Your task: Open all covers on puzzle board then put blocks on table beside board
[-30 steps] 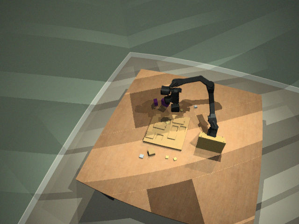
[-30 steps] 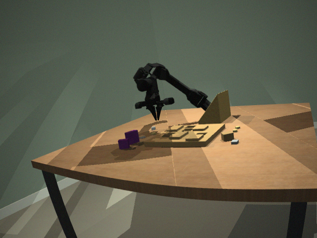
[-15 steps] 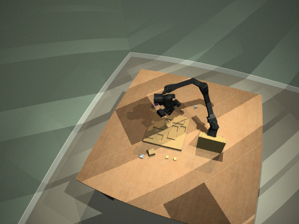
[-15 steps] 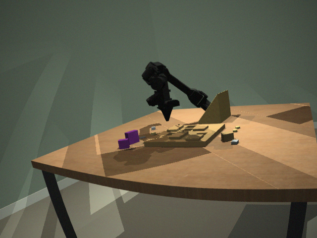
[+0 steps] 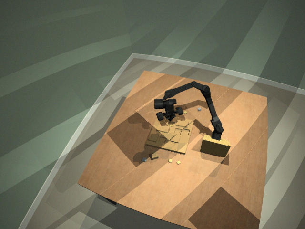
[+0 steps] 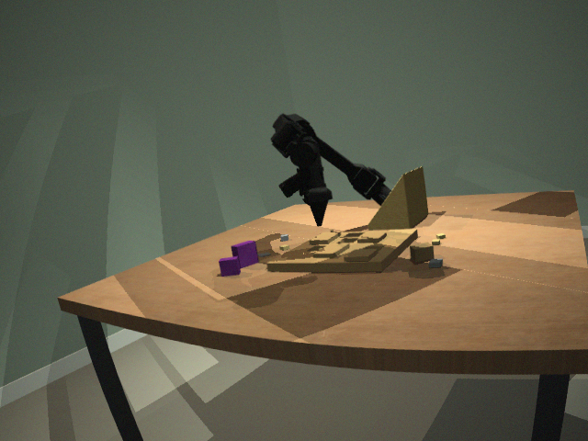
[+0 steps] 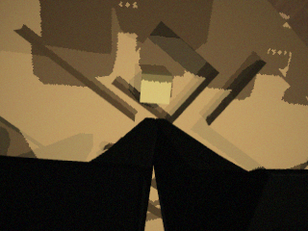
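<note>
Closed to a narrow point, the jaws of the gripper [image 5: 170, 119] [image 6: 319, 224] [image 7: 155, 119] have nothing between them, and they hang over the far side of the puzzle board [image 5: 180, 149] [image 6: 327, 266] [image 7: 38, 108] as seen from above. Only from the side can I see two purple blocks [image 6: 244, 254] [image 6: 229, 266], on the table left of the board; overhead, the arm [image 5: 210, 106] [image 6: 337, 156] blocks them. Looking down from the wrist, you get a clear look at a small yellow block [image 5: 170, 125] [image 7: 155, 91] among the board's dark grooves, just beyond the fingertips; the side view doesn't make it out.

That board lies flat. From the side, its front edge runs left to right and its right edge slants away to the far right. It looks close to square, so I can't pick a long axis.

On the wooden table [image 5: 157, 182] [image 6: 474, 322], from the side, a brown block [image 5: 154, 156] [image 6: 422, 254] and a grey-blue block [image 5: 144, 160] [image 6: 435, 263] sit right of the board. Bands of light and shadow cross the wood, the green wall [image 6: 199, 71] and the pale floor [image 6: 285, 403].
</note>
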Motion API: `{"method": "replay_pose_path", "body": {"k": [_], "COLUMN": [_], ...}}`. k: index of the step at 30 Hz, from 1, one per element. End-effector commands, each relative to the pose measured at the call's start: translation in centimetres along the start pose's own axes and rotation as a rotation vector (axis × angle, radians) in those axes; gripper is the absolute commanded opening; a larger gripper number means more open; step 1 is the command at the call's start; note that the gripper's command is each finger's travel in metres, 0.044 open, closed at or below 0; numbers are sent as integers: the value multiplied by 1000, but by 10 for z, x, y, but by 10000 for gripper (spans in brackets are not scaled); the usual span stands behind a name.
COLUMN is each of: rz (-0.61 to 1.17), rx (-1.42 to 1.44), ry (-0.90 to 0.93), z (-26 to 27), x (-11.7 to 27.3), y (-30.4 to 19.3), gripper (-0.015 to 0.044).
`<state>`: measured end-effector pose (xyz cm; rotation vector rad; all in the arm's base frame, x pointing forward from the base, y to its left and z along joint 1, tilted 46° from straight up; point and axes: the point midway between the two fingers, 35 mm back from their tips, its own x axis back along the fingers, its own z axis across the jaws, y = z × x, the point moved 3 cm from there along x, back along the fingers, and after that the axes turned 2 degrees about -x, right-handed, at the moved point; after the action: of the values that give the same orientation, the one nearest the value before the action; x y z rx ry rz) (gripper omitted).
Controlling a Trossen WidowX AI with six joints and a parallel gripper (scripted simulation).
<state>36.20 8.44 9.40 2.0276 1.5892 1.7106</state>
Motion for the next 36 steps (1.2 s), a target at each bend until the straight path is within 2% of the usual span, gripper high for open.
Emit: {"method": "replay_pose_path", "body": {"k": [1,9,36], "rz": [2,0,-1], "rx": [1,0,0], "ry": [-8,-9,-10], "z": [-1,-3,-7], "x": [-12,-46,-61], "y": [1,0,7], "gripper": [0,0,0]}}
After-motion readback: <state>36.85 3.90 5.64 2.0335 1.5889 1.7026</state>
